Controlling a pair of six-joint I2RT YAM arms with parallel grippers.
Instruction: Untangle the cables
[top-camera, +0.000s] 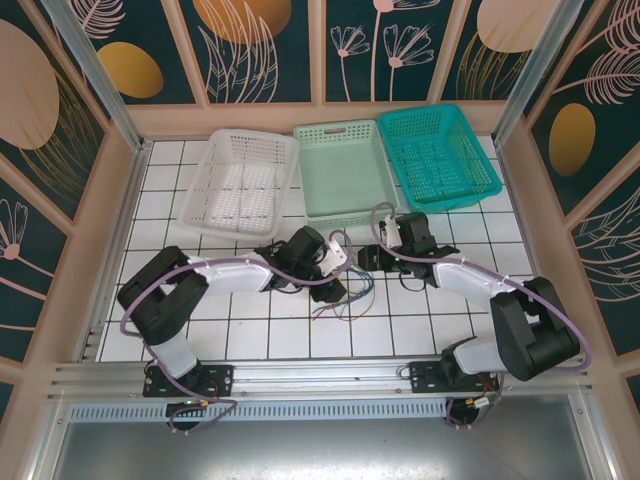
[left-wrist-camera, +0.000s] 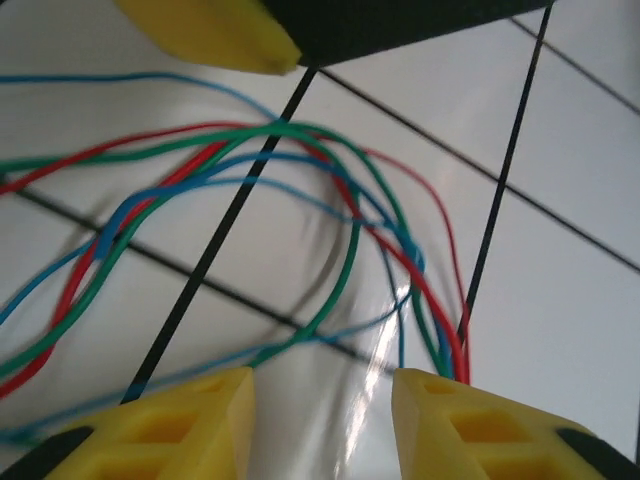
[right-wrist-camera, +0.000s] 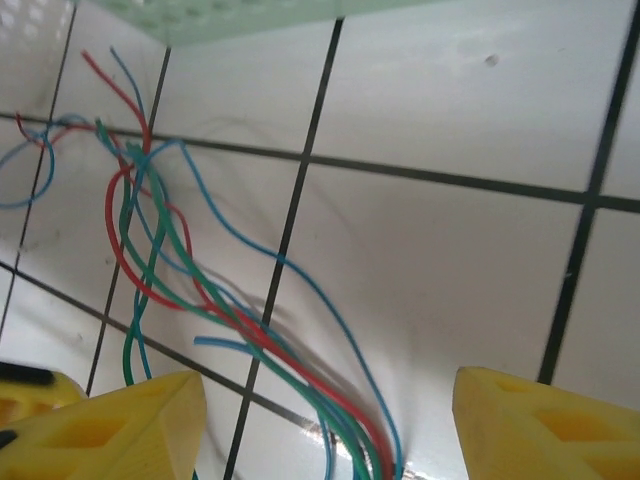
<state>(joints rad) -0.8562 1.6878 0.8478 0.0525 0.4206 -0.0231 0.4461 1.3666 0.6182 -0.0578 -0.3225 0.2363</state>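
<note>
The cables (top-camera: 345, 298) are thin green, blue and red wires, lying tangled on the white tiles between the two arms. In the left wrist view the cables (left-wrist-camera: 300, 190) loop across the tile. A red, blue and green bundle runs down behind the right yellow finger (left-wrist-camera: 480, 425). My left gripper (left-wrist-camera: 320, 385) is open, with bare tile in the gap and a green strand ending by its left finger. In the right wrist view the cables (right-wrist-camera: 250, 325) gather into a bundle that runs down between my wide-open right gripper (right-wrist-camera: 325, 400) fingers. From above, the left gripper (top-camera: 338, 280) and right gripper (top-camera: 368, 258) are close together.
A white basket (top-camera: 240, 180), a light green tray (top-camera: 345, 170) and a teal basket (top-camera: 437, 155) stand in a row at the back of the tiled table. The green tray's edge (right-wrist-camera: 250, 15) is just beyond the right gripper. A yellow finger of the other gripper (left-wrist-camera: 215, 35) hangs over the wires.
</note>
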